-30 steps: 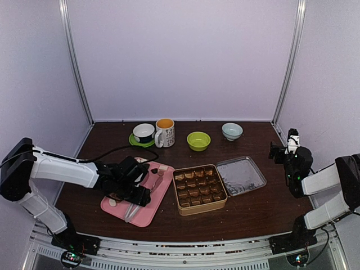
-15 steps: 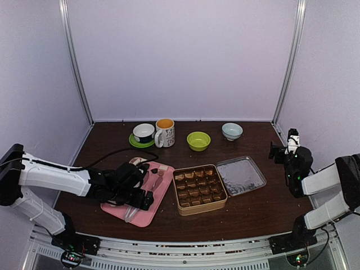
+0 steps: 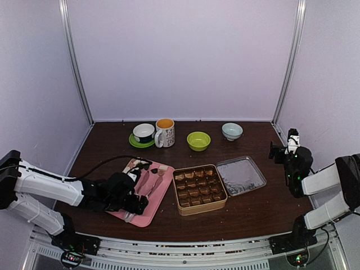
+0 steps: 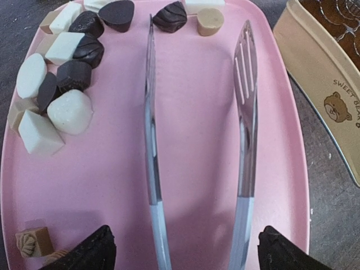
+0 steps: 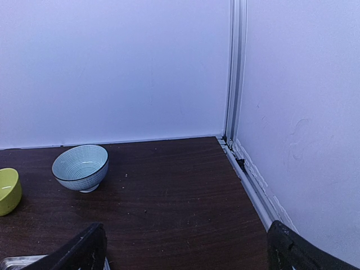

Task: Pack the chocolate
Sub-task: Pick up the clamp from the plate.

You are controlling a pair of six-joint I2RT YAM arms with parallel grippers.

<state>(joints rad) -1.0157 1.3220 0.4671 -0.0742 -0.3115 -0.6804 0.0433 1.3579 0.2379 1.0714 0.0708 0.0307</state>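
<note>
Several chocolate pieces (image 4: 70, 109), dark brown, tan and white, lie along the left and far edges of a pink tray (image 4: 197, 185). Metal tongs (image 4: 152, 140) lie open on the tray, their tips pointing away from me. My left gripper (image 4: 183, 259) is open and empty, low over the tray's near end, with one finger on each side of the tongs' handle end; it also shows in the top view (image 3: 134, 201). An open gold tin (image 3: 199, 188) with a divider grid stands right of the tray. My right gripper (image 3: 284, 149) is open and empty at the far right, above the table.
The tin's lid (image 3: 241, 175) lies right of the tin. Along the back stand a cup on a green saucer (image 3: 144, 133), a mug (image 3: 165, 133), a green bowl (image 3: 198, 140) and a pale blue bowl (image 5: 80, 167). Walls enclose the table.
My left arm has turned its gripper a little, keeping it over the same part of the tray. The right arm has not moved.
</note>
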